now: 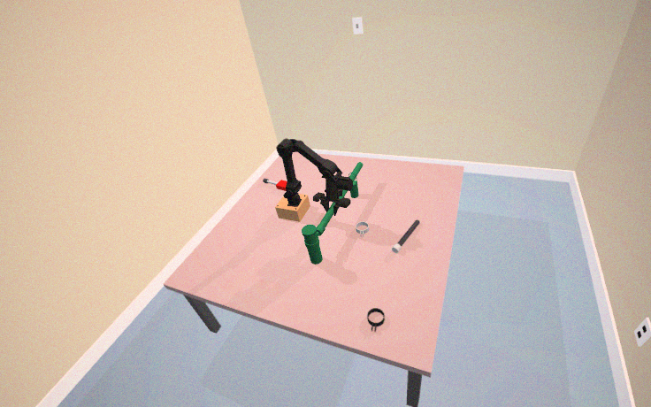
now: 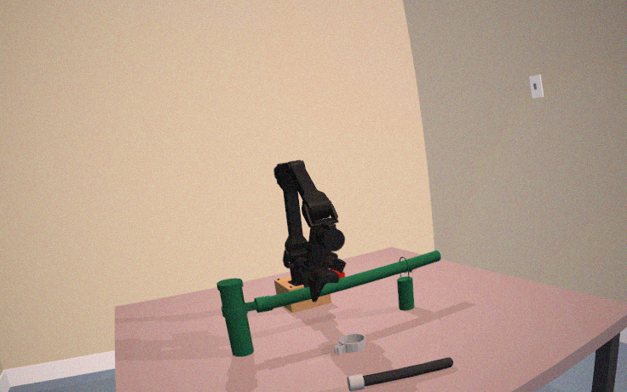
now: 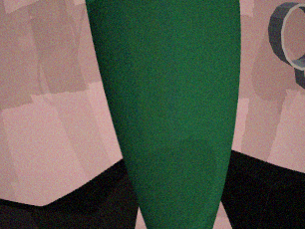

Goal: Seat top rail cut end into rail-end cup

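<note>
Exterior view: rail pinched by fingers | left end at cup, seating judged in hand | depth unclear | next: push left if short, then release

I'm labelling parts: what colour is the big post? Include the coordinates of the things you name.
The big post (image 1: 314, 250) (image 2: 239, 332) is green, clearest in the exterior view.

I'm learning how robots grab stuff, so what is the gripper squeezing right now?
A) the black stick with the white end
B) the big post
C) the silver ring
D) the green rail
D, because the gripper is closed around the green rail, which runs between its fingers in the wrist view.
</note>
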{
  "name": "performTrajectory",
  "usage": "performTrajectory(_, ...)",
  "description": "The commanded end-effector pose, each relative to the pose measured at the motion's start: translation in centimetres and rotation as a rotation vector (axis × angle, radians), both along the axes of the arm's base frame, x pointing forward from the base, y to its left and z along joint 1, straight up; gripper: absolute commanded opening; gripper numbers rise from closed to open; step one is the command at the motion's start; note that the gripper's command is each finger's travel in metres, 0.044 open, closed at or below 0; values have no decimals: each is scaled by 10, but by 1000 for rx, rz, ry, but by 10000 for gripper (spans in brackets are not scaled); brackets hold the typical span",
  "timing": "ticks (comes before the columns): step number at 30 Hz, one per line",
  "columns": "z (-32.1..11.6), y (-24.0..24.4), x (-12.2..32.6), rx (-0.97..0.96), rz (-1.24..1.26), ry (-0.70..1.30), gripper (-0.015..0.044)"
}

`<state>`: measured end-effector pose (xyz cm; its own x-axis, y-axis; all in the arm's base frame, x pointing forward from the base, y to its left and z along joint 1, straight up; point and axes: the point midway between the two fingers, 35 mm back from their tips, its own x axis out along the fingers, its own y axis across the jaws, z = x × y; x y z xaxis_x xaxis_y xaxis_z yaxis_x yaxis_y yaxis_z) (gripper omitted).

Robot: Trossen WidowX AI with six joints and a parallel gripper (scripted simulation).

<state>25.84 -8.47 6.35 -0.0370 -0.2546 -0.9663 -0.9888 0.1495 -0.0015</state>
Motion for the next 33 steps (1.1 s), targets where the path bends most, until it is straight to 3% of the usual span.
performTrajectory(1,3,-1,0,-10,0,0,0)
performTrajectory(33,1,0,0,-2,0,2,0)
